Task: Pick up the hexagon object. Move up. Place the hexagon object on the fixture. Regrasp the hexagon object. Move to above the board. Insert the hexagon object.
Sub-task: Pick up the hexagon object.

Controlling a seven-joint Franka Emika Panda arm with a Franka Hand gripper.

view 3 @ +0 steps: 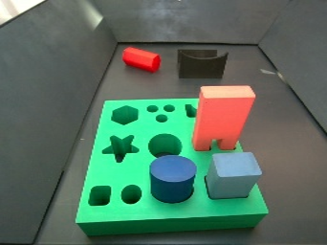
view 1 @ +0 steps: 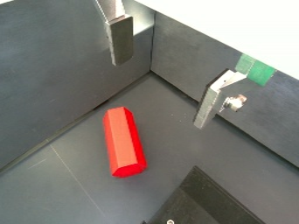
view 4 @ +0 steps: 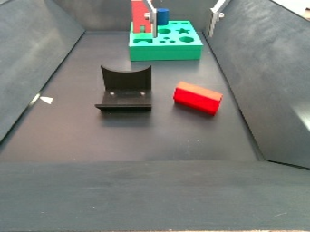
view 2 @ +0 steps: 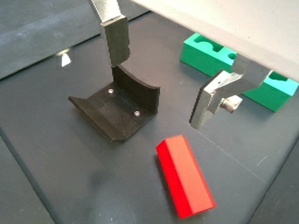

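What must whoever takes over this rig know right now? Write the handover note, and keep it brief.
Hand: open, empty, hovering above the floor near the hexagon object and fixture.
Hexagon object: lying on its side on the floor, beside the fixture but not touching it.
Board: hexagon hole is free; an arch block, cylinder and cube stand on it.
Done: nothing yet.
Left: pick up, lift, place on fixture, regrasp, move above board, insert.
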